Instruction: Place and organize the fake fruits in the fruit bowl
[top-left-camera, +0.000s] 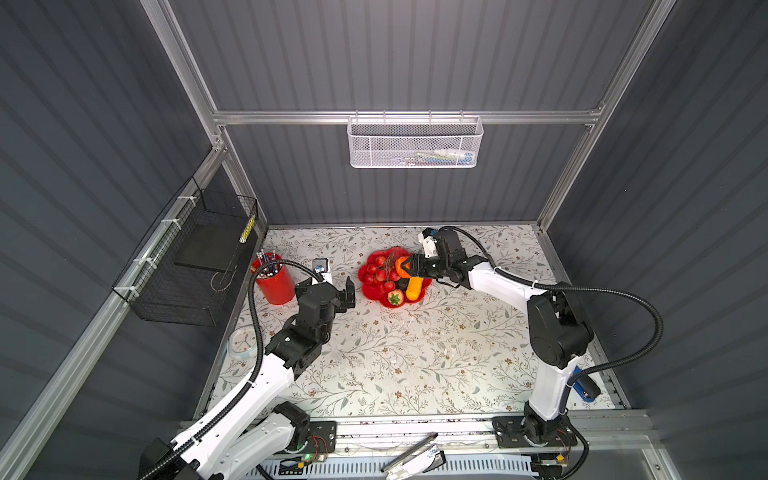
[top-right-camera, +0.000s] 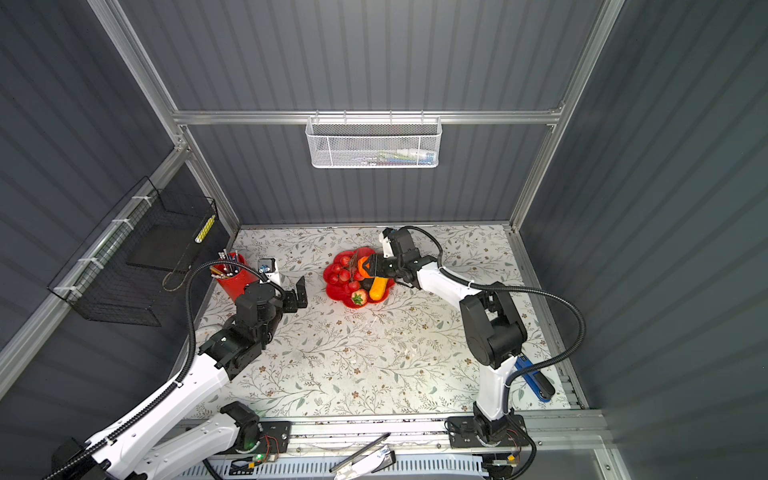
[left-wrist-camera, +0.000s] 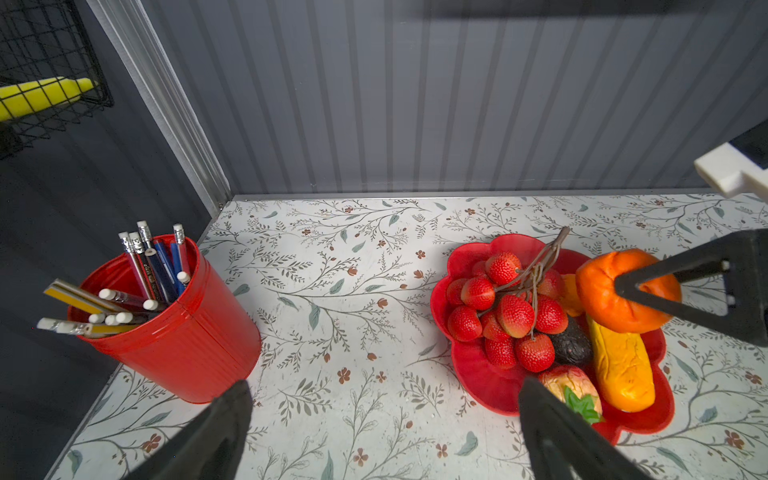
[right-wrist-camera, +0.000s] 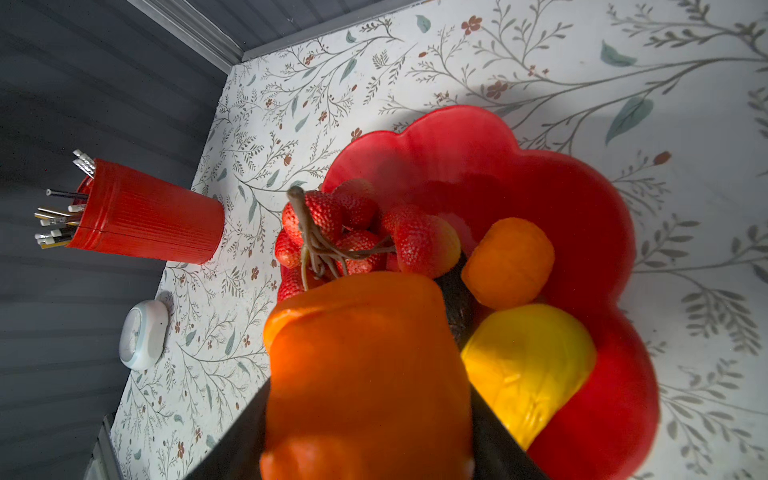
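1. r gripper (top-left-camera: 409, 267) is clamped on the pepper (left-wrist-camera: 602, 282), just over the bowl (left-wrist-camera: 478, 365) above the avocado (left-wrist-camera: 571, 345) and squash (left-wrist-camera: 621, 370); can't tell if it's touching them.
2. also in the bowl: berries (left-wrist-camera: 511, 307), strawberry (left-wrist-camera: 565, 386), small orange (right-wrist-camera: 509, 262).
3. best spot imo = the bare far petals beside the small orange. avoid the berry stem.
4. lower slowly till the pepper sits on the bowl, then open. a release from up high prob rolls it off the squash.
5. l gripper (left-wrist-camera: 384, 390) is wide open and empty, btw cup (left-wrist-camera: 178, 324) and bowl. leave it out of the way.
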